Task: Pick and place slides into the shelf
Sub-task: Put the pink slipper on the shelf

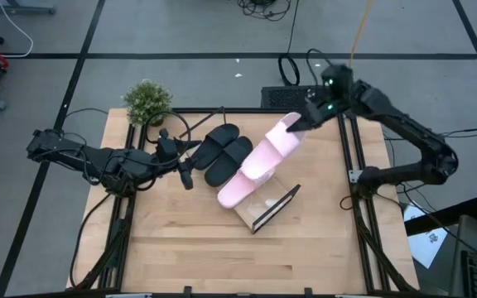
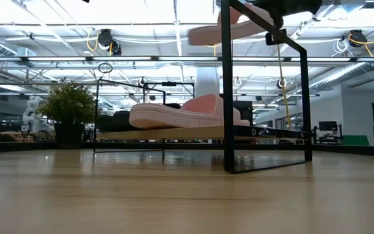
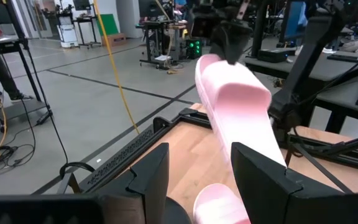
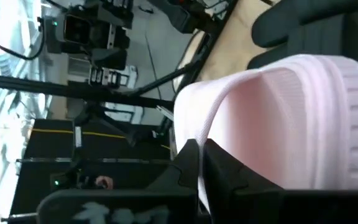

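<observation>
Nearest the low camera stands the black wire end frame point(image 2: 265, 97) of the shelf point(image 1: 265, 207), resting on the wooden tabletop point(image 1: 222, 248); from above, the shelf runs diagonally across the table's middle, with this frame at its near end. One pale pink slide point(image 1: 240, 184) lies on the shelf board, sole down, and in the low view it sits on the light-wood plank behind the frame. Two black slides point(image 1: 222, 153) lie side by side on the same board toward the far end, touching each other, just beside the left gripper point(image 1: 185, 170). That gripper's fingers stand apart with nothing between them, as the left wrist view shows, and it hovers near the black pair on the table's left side. The right gripper point(image 1: 305, 118) is clamped on the toe end of the second pink slide point(image 1: 276, 142), which is held in the air, tilted, above the far right part of the table; in the right wrist view the fingers point(image 4: 191, 168) pinch the slide's thin rim. A small potted plant point(image 1: 147, 101) stands at the table's far left corner
</observation>
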Robot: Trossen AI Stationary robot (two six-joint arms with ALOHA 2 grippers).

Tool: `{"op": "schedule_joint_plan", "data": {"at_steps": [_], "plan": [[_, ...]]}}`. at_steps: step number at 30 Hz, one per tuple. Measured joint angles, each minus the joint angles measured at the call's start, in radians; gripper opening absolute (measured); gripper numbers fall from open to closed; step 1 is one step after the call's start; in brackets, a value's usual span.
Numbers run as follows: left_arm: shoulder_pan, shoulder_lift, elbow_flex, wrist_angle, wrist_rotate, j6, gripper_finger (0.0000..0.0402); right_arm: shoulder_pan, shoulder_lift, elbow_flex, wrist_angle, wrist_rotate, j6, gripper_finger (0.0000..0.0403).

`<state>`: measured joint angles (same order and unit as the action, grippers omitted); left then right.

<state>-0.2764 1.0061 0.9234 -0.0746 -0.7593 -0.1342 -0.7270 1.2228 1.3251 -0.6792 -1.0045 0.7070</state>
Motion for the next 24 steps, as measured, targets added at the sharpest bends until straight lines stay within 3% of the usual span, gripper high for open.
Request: {"op": "schedule_joint_plan", "data": {"at_steps": [6, 12, 15, 18, 24], "plan": [[0.0, 0.0, 0.0, 0.0, 0.0, -0.01, 0.0177, 0.155, -0.035, -0.257, 0.432, 0.037, 0.333, 0.0], [0.0, 0.0, 0.0, 0.0, 0.0, -0.011, 0.0177, 0.243, -0.064, -0.533, 0.974, 0.041, 0.76, 0.0], [0.0, 0.0, 0.0, 0.0, 0.0, -0.011, 0.0177, 0.271, -0.077, -0.636, 1.177, 0.091, 0.924, 0.0], [0.0, 0.0, 0.0, 0.0, 0.0, -0.012, 0.0177, 0.299, -0.089, -0.706, 1.243, 0.132, 1.009, 0.0], [0.0, 0.0, 0.0, 0.0, 0.0, -0.014, 0.0177, 0.336, -0.1, -0.752, 1.228, 0.136, 1.015, 0.0]]}}
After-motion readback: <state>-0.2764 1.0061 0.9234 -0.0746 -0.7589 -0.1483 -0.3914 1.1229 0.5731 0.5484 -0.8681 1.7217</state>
